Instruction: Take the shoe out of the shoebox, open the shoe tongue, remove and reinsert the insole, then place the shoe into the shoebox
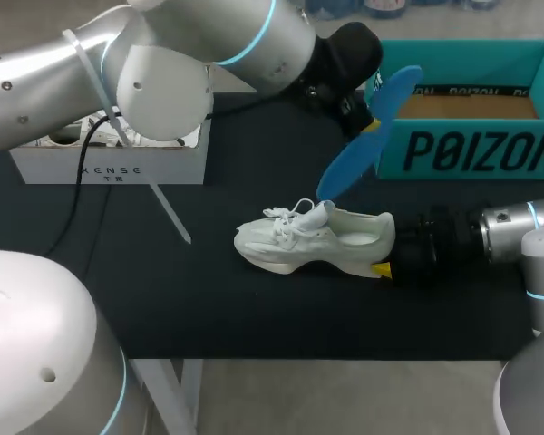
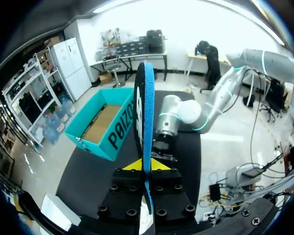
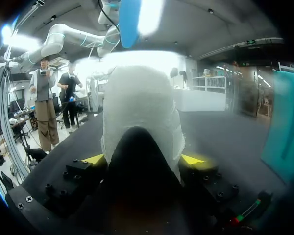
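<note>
Left jaws: clenched on the blue insole (image 2: 146, 122), pinching it near the middle. The insole is in the air, slanting from upper right down to frame centre. Its lower end is well above the shoe, not touching it.

Right jaws: grasping the heel of the white shoe (image 1: 313, 237), which stands on the black tabletop (image 1: 163, 290) at frame centre, toe pointing left.

Teal shoebox (image 1: 476, 149): open, upper right. White box (image 1: 118, 168): upper left.

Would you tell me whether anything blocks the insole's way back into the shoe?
Nothing visible does: the insole, in the left gripper, hangs over the shoe, whose opening shows empty.
</note>
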Controlling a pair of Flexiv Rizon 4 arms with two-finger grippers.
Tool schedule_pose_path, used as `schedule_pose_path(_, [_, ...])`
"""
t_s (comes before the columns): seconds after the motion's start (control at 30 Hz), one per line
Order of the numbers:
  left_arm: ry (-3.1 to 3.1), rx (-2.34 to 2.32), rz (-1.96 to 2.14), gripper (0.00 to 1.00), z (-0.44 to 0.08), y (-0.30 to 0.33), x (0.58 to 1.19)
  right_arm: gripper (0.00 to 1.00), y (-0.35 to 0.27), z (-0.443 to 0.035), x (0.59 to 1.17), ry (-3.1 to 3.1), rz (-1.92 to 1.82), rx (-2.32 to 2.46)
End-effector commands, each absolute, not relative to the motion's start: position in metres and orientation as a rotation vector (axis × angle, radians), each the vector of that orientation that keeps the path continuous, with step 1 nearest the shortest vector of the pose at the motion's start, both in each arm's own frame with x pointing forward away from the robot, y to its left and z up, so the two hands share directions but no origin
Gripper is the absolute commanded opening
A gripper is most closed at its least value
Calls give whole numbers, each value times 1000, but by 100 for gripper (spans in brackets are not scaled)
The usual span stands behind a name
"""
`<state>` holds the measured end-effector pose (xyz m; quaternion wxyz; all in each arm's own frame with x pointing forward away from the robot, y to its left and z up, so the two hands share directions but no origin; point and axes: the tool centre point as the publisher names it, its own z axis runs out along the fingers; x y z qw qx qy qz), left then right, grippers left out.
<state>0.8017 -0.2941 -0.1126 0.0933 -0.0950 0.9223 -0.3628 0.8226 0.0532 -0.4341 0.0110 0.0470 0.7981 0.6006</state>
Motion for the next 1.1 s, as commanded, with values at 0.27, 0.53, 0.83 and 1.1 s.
schedule_pose_path(0.27, [2788,-211,-1140,0,-98,-281,800,0,55,-438,823,2490,1872,150])
schedule_pose_path(0.53, [2829,-155,-1172,0,-84,-282,797,0,55,-438,823,2490,1872,150])
schedule_pose_path(0.83, [2827,-135,-1268,0,-67,-271,790,0,55,-438,823,2490,1872,150])
schedule_pose_path(1.1, [2813,-91,-1383,0,-54,-257,780,0,55,-438,823,2490,1872,150])
